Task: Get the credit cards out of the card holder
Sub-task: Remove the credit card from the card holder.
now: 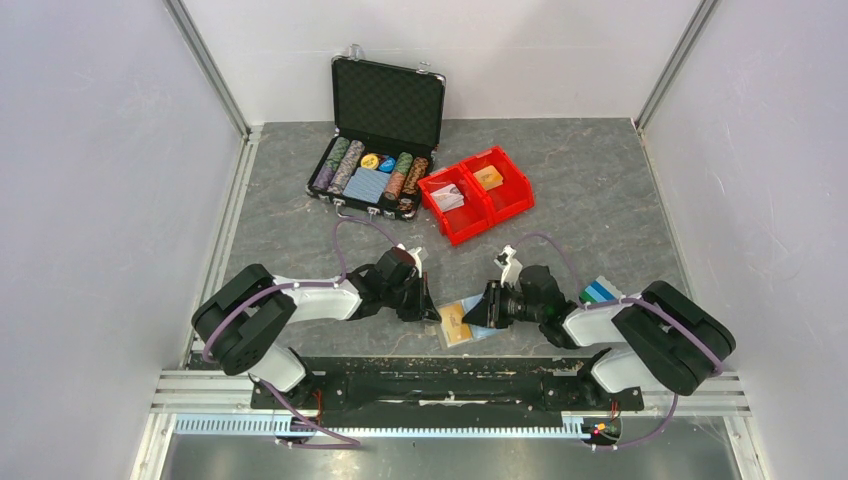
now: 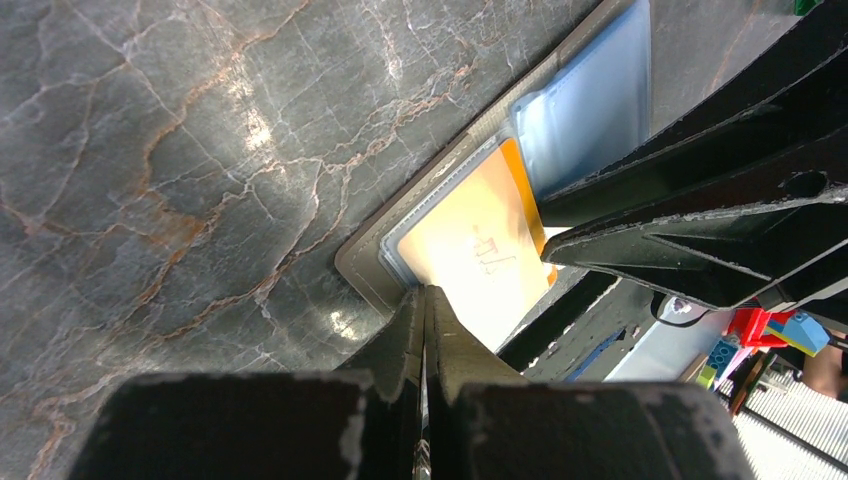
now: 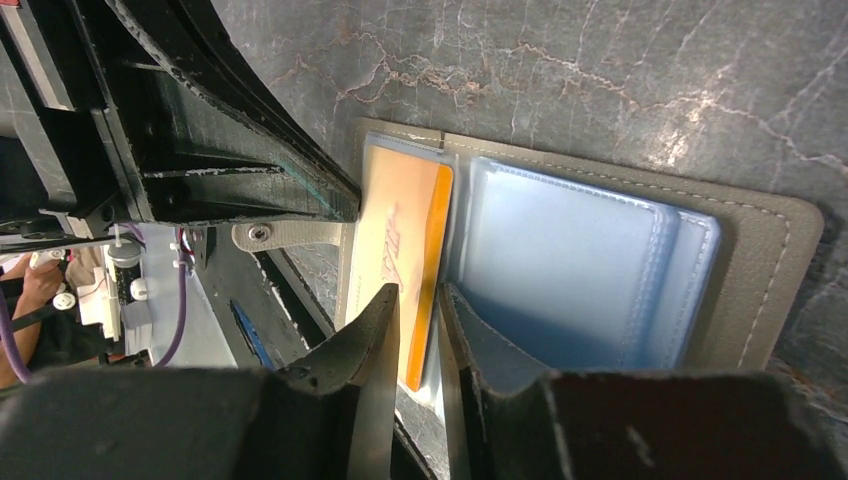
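desk (image 1: 600,180): grey marble, under both claws.
card holder (image 3: 770,250): lying open and flat between the two claws, blue panel uppermost.
left claw (image 2: 424,295): fully closed, tip pressed on the holder's sleeve edge.
right claw (image 3: 418,292): narrowly parted, tips down astride the long edge of the orange card (image 3: 405,230).
orange card: in its sleeve, directly beneath both claw tips.

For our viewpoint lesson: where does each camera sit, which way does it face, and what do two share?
Top: above and behind, looking down on the table; left arm and right arm show.
Left wrist: on its arm, facing along the shut left gripper to the card holder.
Right wrist: on its arm, facing past the right gripper to the card holder.
Both wrist views share the orange card.
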Motion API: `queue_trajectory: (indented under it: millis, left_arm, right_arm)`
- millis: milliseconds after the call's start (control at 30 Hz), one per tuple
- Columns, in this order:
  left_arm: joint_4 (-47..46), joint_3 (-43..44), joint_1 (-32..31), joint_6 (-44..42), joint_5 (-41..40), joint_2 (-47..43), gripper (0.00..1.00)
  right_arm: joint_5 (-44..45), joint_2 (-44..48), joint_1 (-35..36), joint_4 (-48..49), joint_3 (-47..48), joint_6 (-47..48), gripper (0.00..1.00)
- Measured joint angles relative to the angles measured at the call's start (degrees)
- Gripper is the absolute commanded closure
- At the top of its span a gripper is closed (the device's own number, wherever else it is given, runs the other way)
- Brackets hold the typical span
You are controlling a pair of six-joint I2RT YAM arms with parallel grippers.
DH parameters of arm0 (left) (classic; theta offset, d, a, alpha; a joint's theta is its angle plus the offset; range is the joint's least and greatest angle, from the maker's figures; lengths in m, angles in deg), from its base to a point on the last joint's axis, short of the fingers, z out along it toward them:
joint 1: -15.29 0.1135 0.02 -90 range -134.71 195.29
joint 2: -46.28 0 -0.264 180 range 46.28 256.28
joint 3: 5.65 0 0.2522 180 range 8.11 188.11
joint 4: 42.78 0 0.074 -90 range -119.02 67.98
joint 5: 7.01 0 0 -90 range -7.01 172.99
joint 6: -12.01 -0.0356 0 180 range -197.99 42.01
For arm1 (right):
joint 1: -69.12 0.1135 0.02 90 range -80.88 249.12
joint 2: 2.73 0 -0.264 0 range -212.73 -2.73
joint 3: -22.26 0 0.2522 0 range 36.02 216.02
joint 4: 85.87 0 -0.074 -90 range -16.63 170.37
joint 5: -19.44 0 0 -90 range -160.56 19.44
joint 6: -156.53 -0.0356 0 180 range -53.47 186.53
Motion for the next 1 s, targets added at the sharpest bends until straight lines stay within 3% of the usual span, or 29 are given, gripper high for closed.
queue_trajectory:
  millis: [1000]
  left_arm:
    - [-4.9, -2.5, 0.4, 0.9, 1.6, 0.0, 0.98]
  right_arm:
    - [-1.0, -5.9, -0.2, 16.0, -5.3, -9.2, 0.89]
